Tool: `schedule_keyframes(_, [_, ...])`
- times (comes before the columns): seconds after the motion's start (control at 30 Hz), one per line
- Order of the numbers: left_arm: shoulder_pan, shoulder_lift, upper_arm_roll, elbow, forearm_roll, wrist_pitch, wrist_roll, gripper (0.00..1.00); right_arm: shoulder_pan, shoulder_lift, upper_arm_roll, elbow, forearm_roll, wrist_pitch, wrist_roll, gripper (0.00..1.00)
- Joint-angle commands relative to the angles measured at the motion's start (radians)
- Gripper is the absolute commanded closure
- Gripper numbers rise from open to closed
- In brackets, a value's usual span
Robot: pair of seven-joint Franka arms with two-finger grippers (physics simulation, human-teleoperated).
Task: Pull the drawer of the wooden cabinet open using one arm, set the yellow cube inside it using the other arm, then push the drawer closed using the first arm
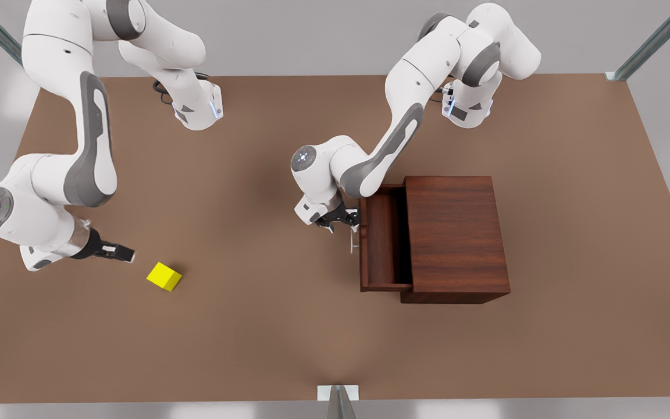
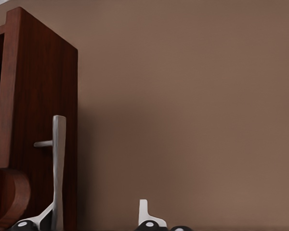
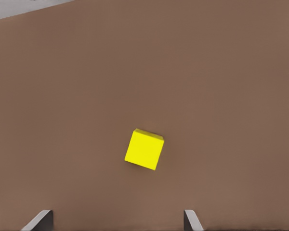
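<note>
Beside wooden cabinet [image 1: 456,238]: drawer [image 1: 382,244] pulled open, left gripper [image 1: 342,221] at its silver handle [image 1: 352,240], fingers spread. Well away on table [image 1: 265,326], yellow cube [image 1: 164,276] lies just ahead of right gripper [image 1: 123,254], fingers apart, nearer arm.

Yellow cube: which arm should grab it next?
Right. The right gripper sits beside the yellow cube on the table, fingers open with the cube ahead of them in its wrist view. The left gripper is at the handle of the open drawer.
</note>
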Motion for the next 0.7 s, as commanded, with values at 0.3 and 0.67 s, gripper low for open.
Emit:
schedule_keyframes(0.3, [-0.004,0.007,-0.002,0.027,-0.001,-0.001,-0.003,0.0,0.0,0.027,-0.009,0.0,0.009,0.049,0.572,0.0])
schedule_keyframes(0.67, [0.089,-0.296,0.01,0.048,-0.185,-0.462,0.239,0.0,0.035,0.095,0.005,0.005,-0.06,0.046,0.587,0.0])
